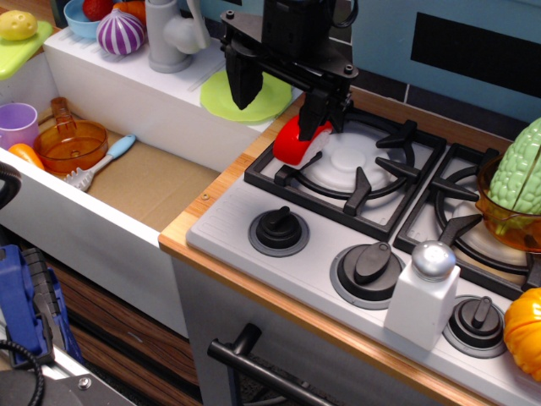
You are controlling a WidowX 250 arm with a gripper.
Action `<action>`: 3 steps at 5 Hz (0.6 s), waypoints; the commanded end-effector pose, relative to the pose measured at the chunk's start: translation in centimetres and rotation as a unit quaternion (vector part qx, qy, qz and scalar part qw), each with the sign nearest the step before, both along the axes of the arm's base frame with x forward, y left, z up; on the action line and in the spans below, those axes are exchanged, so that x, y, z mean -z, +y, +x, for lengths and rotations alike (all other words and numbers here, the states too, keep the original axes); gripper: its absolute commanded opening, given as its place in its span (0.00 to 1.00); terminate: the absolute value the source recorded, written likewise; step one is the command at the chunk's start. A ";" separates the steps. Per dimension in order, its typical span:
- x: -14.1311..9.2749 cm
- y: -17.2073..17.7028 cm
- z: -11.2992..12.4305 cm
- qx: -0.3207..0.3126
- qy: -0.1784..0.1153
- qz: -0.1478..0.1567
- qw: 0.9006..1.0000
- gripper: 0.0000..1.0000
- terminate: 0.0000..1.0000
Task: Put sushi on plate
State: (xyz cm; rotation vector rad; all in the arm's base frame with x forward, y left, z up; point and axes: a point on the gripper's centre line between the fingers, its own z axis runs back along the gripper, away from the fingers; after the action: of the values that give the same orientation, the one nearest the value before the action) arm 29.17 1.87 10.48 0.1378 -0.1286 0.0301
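Observation:
The sushi (294, 142), a small piece with a glossy red top and a white base, lies tilted on the far-left corner of the left burner grate (355, 199). The lime-green round plate (221, 100) lies on the white ledge just behind and left of it, partly hidden by the gripper. My black gripper (277, 117) hangs above both with its jaws wide apart. The left finger (243, 80) is over the plate. The right finger (316, 114) is right above the sushi, at or nearly touching its top. Nothing is held between the fingers.
A grey faucet (165, 38), a purple onion (120, 34) and a blue bowl (78, 25) stand at the back left. The sink holds an orange bowl (69, 145), a purple cup (17, 123) and a spatula (101, 162). A white shaker (423, 296) stands by the stove knobs; an orange pot (511, 211) sits at right.

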 end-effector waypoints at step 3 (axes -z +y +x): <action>0.6 0.8 1.7 0.017 -0.011 0.002 1.000 1.00 0.00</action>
State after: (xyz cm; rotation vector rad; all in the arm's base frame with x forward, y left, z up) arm 30.60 2.59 8.49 0.1344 -0.1092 -0.0162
